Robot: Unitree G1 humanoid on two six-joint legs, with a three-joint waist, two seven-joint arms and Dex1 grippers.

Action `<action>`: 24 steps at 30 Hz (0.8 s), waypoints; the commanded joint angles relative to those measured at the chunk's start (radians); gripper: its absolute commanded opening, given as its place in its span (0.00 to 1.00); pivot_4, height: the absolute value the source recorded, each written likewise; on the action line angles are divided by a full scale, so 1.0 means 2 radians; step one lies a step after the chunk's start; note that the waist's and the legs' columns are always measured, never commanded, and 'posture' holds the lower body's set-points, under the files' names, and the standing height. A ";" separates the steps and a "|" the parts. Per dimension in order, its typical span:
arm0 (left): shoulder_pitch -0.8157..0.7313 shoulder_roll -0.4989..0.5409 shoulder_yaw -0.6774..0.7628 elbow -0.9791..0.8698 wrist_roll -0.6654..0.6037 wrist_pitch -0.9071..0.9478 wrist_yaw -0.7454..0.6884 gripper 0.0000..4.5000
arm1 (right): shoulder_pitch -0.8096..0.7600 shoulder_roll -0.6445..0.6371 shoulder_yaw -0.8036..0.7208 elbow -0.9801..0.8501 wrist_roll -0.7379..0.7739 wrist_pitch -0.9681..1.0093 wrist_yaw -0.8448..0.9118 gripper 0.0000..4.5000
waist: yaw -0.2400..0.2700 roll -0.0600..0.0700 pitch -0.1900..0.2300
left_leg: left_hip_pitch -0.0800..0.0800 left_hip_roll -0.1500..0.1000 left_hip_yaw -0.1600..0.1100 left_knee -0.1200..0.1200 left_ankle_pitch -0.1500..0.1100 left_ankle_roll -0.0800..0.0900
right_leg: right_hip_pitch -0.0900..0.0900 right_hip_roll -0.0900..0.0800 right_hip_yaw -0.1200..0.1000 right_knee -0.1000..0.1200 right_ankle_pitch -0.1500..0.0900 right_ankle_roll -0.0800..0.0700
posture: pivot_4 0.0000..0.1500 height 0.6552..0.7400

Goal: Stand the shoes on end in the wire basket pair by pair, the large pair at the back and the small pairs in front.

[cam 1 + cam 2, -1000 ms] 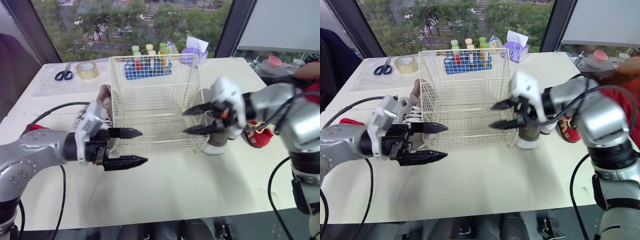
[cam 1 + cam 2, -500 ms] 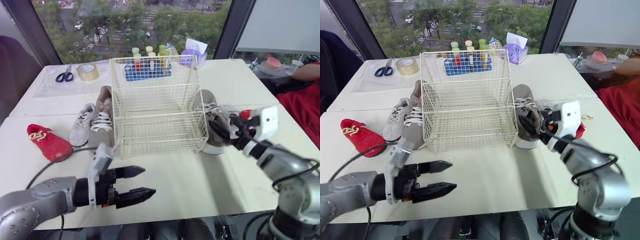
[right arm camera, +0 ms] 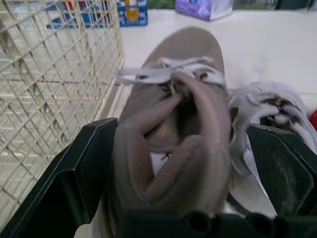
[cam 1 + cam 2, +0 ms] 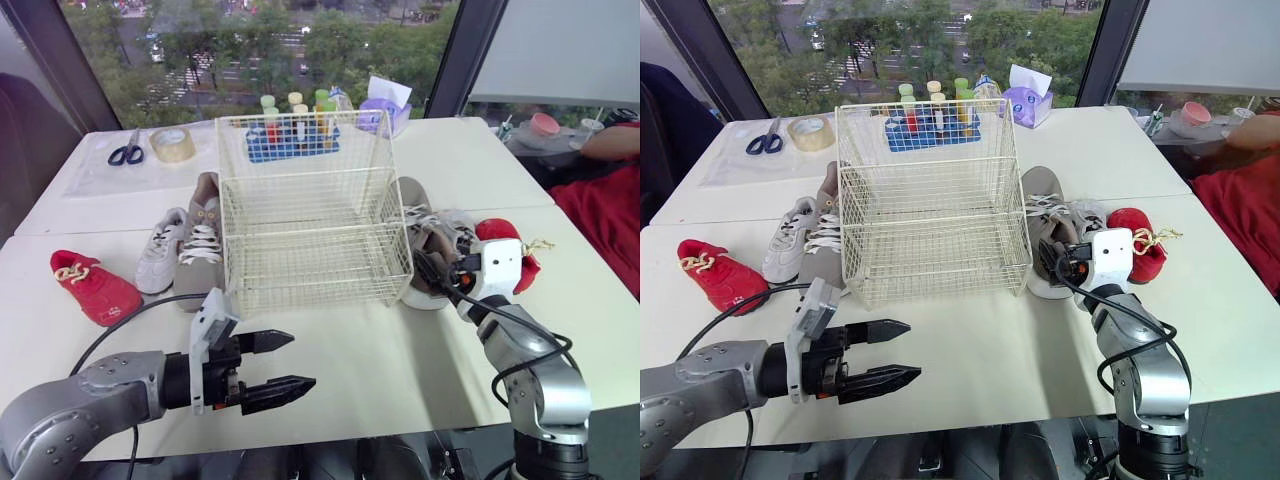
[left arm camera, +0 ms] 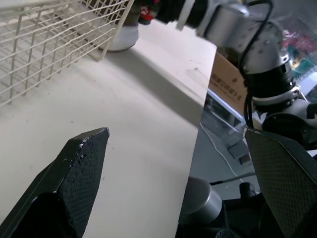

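We see the wire basket standing empty mid-worktop, with the left taupe shoe, left white shoe and left red shoe lying flat on one side and the right taupe shoe, right white shoe and right red shoe on the other. Our left gripper hovers wide open and empty over bare worktop in front of the basket. Our right gripper is spread wide around the heel of the right taupe shoe, though we cannot quite tell whether it touches the shoe.

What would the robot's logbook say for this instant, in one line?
left gripper open, over table before wire basket | right gripper open, straddling heel of grey shoe | basket without shoes
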 commanded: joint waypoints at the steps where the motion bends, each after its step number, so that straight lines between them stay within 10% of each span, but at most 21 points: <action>1: -0.008 0.003 -0.002 0.001 0.013 -0.009 -0.012 1.00 | 0.021 0.002 0.007 0.033 -0.010 -0.011 -0.002 0.70 | 0.000 -0.001 -0.001 | 0.000 0.000 0.000 0.000 0.000 0.000 | 0.000 0.000 0.000 0.000 0.000 0.000 | 1.00 1.00; 8: -0.033 0.003 -0.005 0.016 0.024 -0.005 -0.031 1.00 | 0.042 0.018 0.018 0.029 -0.008 -0.014 -0.023 0.05 | 0.001 -0.003 -0.003 | 0.001 0.000 0.000 -0.001 -0.001 0.002 | -0.001 0.000 0.000 -0.001 0.000 0.000 | 1.00 1.00; 19: -0.244 0.037 0.035 0.194 -0.259 0.079 -0.064 1.00 | -0.177 -0.082 -0.104 -0.138 0.038 0.031 -0.072 0.04 | 0.002 0.006 0.006 | -0.002 0.000 0.000 -0.003 0.002 -0.002 | -0.003 0.000 0.000 0.001 0.000 -0.002 | 1.00 1.00; 24: -0.385 0.009 0.038 0.304 -0.239 0.067 -0.036 1.00 | -0.274 -0.151 -0.101 -0.158 0.060 0.073 -0.055 0.04 | 0.001 0.001 0.005 | 0.001 -0.001 -0.001 -0.005 0.004 0.000 | 0.000 0.001 0.000 0.003 -0.001 0.002 | 1.00 1.00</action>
